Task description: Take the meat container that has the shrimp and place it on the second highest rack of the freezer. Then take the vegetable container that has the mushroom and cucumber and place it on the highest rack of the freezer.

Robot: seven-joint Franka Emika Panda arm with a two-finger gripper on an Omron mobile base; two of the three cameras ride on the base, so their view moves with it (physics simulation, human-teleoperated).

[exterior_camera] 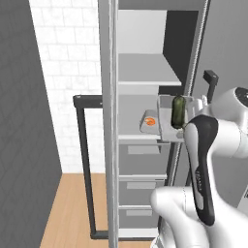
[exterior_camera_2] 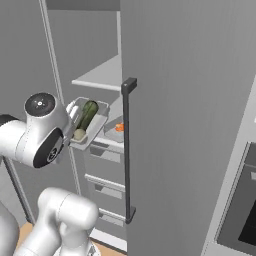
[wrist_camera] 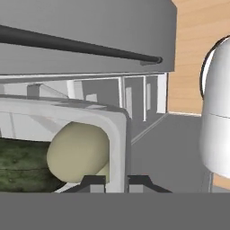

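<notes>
My gripper (wrist_camera: 117, 182) is shut on the near rim of the pale vegetable container (wrist_camera: 117, 134). In the tray lie the beige mushroom (wrist_camera: 78, 152) and the dark green cucumber (wrist_camera: 22, 164). The container (exterior_camera: 169, 127) hangs tilted in front of the open freezer (exterior_camera: 109, 121), at about the level of the second rack and below the highest rack (exterior_camera: 145, 72). The cucumber (exterior_camera_2: 89, 114) and mushroom (exterior_camera_2: 79, 134) show clearly from the right. On the second rack (exterior_camera: 131, 137) stands the meat container (exterior_camera: 147, 127) with the orange shrimp (exterior_camera: 150, 121).
The freezer's grey door (exterior_camera_2: 190, 125) stands open on the right, its dark bar handle (exterior_camera_2: 129, 150) close beside the held tray. Grey drawers (exterior_camera: 140, 186) sit below the racks. A black-fronted oven (exterior_camera_2: 240, 210) is at the far right. A dark bar frame (exterior_camera: 83, 160) stands to the left over the wooden floor (exterior_camera: 68, 208).
</notes>
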